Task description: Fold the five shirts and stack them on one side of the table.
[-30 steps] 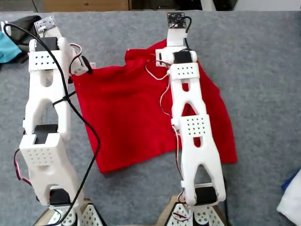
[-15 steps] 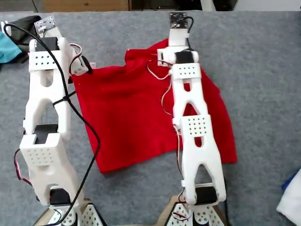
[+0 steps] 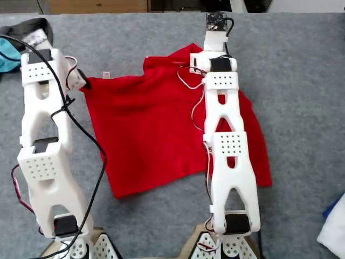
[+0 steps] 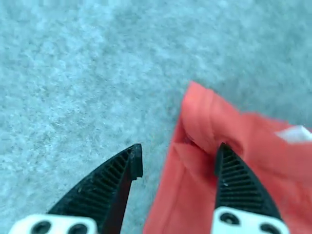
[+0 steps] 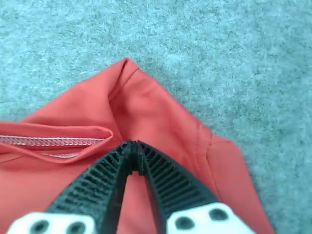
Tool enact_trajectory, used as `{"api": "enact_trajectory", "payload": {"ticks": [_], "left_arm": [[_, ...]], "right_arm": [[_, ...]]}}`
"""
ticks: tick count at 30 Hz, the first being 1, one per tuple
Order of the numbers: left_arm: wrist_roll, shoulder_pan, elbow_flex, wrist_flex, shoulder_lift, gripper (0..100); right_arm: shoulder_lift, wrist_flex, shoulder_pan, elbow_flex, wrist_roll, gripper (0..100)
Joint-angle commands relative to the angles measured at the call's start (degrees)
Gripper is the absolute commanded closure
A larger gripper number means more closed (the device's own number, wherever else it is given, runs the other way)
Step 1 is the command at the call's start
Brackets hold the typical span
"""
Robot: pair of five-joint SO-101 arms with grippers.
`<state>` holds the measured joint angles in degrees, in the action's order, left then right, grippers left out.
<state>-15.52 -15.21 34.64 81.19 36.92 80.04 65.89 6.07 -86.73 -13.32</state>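
Red shirt (image 3: 156,135) spread flat on the grey table mat (image 3: 302,81), both grippers at its far edge.
I saw a teal cloth (image 3: 6,58) at the far left and white fabric (image 3: 334,229) at the near right edge; my right arm (image 3: 227,145) lay across the shirt's right side, covering part. My left gripper (image 4: 180,152) stood open astride the far left corner, one finger on fabric; my right gripper (image 5: 132,146) was closed, tips at the cloth beside the collar (image 5: 53,141).
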Motion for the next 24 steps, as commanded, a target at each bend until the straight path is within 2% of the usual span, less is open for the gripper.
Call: {"api": "enact_trajectory", "payload": {"ticks": [1,6,15,20,24], "left_arm": [[-5.89,-1.85,2.99,-2.64,0.22,75],[-11.69,-2.02,2.99,-5.01,0.57,75],[-12.75,0.09,2.81,-10.9,0.66,75],[-16.79,2.02,2.37,-15.74,0.75,75],[-17.14,2.64,2.2,-15.74,0.75,75]], "right_arm": [[-5.05,-0.88,0.57,-3.47,0.18,99.2],[-4.97,-0.79,1.01,-3.12,0.18,99.2],[-4.97,-0.79,1.19,-3.03,0.18,99.2],[-4.97,-0.79,1.19,-3.03,0.18,99.2],[-4.88,-0.79,1.19,-3.03,0.18,99.2]]}}
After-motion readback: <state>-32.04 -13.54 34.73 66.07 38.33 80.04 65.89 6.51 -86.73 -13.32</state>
